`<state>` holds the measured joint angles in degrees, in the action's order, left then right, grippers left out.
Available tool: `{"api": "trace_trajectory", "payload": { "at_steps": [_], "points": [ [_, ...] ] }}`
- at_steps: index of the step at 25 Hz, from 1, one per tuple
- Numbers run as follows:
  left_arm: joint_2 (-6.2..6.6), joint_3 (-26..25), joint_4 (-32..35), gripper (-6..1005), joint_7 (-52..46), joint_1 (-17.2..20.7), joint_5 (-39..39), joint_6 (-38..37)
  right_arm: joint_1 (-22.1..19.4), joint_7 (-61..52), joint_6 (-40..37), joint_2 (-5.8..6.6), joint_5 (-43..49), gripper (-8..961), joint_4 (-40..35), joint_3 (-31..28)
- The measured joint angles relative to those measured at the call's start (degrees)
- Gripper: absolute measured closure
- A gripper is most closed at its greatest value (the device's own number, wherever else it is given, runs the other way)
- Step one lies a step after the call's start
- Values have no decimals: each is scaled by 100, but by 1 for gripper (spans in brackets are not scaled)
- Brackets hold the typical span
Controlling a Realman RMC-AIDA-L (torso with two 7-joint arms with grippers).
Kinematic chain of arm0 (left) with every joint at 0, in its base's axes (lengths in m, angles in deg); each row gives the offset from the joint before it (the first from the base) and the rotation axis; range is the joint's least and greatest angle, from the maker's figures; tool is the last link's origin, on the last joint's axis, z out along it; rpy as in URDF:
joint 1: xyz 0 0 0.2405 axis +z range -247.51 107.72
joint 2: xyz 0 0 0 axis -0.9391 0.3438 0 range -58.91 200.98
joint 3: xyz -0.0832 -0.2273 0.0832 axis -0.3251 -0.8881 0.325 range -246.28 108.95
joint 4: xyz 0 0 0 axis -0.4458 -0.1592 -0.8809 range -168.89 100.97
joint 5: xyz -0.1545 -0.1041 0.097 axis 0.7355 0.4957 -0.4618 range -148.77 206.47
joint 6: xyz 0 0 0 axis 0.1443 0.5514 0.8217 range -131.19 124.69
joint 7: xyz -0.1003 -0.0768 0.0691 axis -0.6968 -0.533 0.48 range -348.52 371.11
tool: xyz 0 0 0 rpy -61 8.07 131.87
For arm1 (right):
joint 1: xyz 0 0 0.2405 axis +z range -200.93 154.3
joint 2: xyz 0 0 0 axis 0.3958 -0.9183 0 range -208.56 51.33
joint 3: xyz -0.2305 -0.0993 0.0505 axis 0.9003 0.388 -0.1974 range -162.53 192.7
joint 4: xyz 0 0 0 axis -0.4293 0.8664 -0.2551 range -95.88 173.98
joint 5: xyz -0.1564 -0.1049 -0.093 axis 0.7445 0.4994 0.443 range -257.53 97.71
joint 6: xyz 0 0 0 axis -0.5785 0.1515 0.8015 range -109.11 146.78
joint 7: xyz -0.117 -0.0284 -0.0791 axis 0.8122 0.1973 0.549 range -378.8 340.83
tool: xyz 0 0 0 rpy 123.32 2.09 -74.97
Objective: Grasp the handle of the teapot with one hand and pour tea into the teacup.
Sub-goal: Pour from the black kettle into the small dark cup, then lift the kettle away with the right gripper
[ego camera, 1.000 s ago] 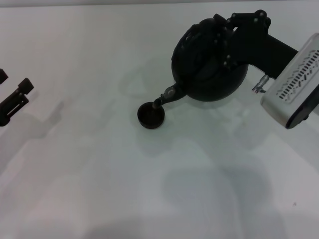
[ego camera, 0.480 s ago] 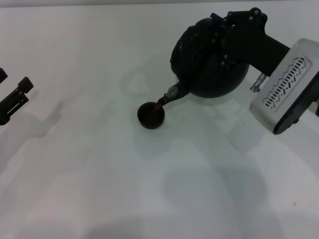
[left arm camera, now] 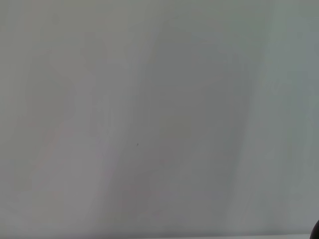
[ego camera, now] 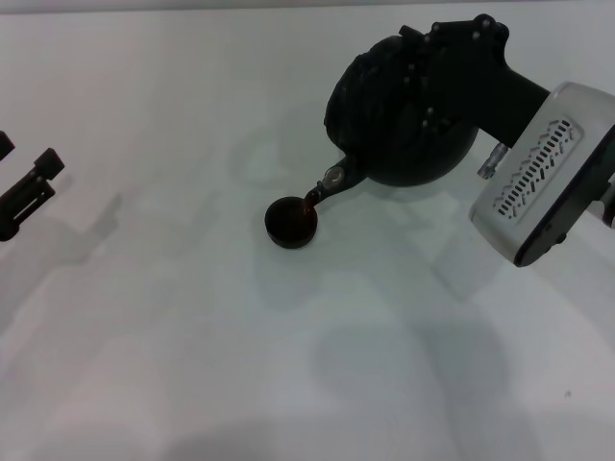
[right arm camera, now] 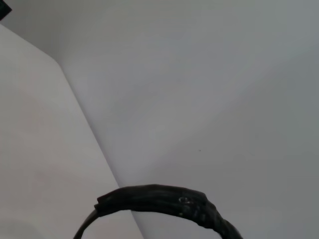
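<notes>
Teapot point(ego camera: 399, 125) matte-black, tilted, spout over teacup point(ego camera: 290, 222); right gripper point(ego camera: 437, 72) jaws clamping handle point(right arm camera: 164, 201)

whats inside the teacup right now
Dark reddish-brown tea streams from the tilted teapot spout into the teacup, whose inside shows a brownish pool. How deep it is cannot be seen. The right claw holds the handle.

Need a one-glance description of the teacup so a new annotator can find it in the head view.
Start at the big round black teapot, held tilted by the right gripper at the far right of the white table. Follow its black spout down toward the robot's left: the teacup sits right under it. It is the only small, low, dark, handleless bowl, with reddish-brown tea running in.
</notes>
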<state>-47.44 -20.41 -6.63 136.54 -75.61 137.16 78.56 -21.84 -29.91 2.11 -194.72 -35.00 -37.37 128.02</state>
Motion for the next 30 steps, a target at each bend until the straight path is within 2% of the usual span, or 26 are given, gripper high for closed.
{"api": "trace_trajectory", "payload": {
  "at_steps": [21,25,30],
  "points": [
    [0,0,0,224,0,-30,6,-34,2,-27,-20,9,-121,846,71,-75],
    [0,0,0,224,0,-30,0,-52,3,-33,-97,28,-435,846,103,-92],
    [0,0,0,224,0,-27,-4,-59,2,-43,-282,96,-1459,846,227,-137]
  ]
}}
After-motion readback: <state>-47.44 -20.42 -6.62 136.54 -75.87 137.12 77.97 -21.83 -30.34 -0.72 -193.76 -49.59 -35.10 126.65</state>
